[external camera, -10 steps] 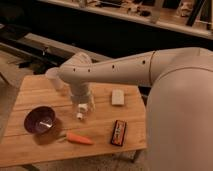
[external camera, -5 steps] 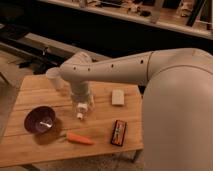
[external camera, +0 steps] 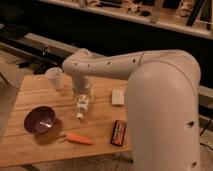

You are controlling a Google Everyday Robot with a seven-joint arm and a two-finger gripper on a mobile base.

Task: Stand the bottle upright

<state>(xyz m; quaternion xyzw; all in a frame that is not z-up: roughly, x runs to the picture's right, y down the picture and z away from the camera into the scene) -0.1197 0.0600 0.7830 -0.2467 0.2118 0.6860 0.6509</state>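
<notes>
Dim, warm light; tool (external camera: pixel 83 99) low over table (external camera: pixel 32 95).

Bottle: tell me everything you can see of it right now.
The bottle is small, seemingly clear plastic, with a pale label and white cap. It lies on its side on the wooden table, cap end toward the camera, between the purple bowl and the white block. The gripper sits right over its far end, hiding part of it; contact cannot be told.
</notes>
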